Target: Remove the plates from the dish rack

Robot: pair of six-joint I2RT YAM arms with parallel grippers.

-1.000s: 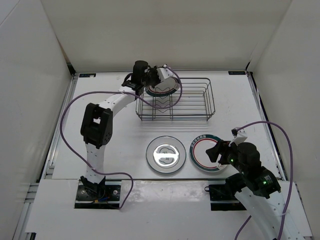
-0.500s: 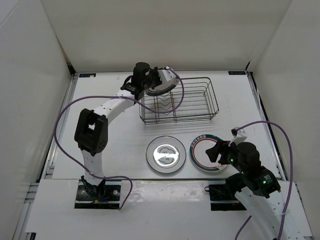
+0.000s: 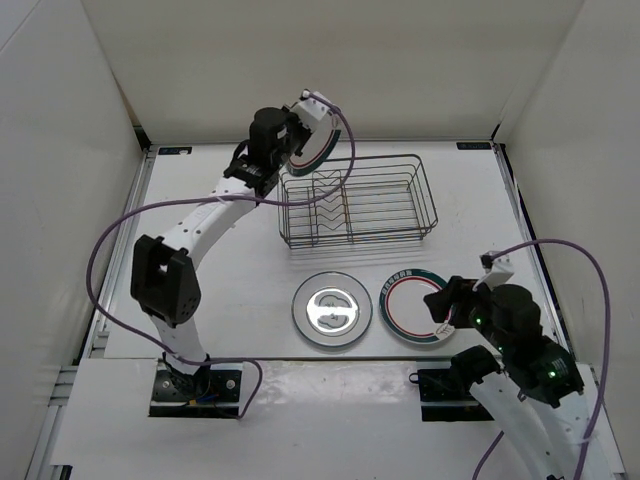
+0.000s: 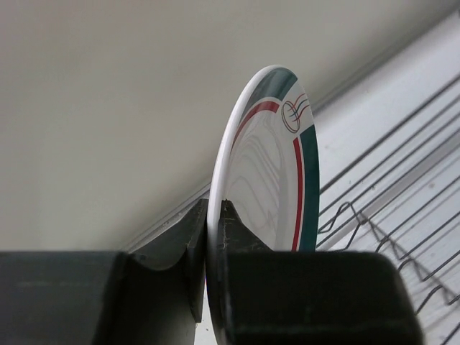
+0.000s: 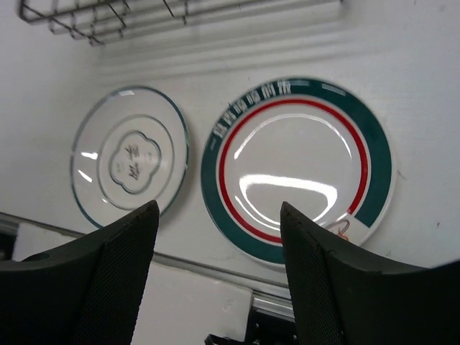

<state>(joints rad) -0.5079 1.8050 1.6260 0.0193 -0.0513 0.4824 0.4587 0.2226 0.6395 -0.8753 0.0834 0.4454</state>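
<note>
Lifted since a second ago, the third plate [image 4: 267,180] now hangs on edge above the far-left corner of the dish rack [image 3: 350,160], where before it sat low among the wires; the left gripper [image 4: 213,231] is clamped on its lower rim, one finger on each face. Its face shows a teal band and a red ring, and it stands nearly upright, seemingly clear of the rack, though the overhead view does not settle that. The rack sits on the far half of the white worktop [image 3: 220,280], nearer the right edge, with its row of V-shaped dividers bare. Two plates lie flat side by side near the front edge: the grey-patterned plate [image 3: 332,309] at centre and the red-and-teal plate [image 3: 408,308] just to its right. The right gripper [image 5: 217,214] hovers over that second plate with its fingers spread wide, gripping nothing. Plain white walls [image 3: 330,60] close in the worktop at the back and both sides.
</note>
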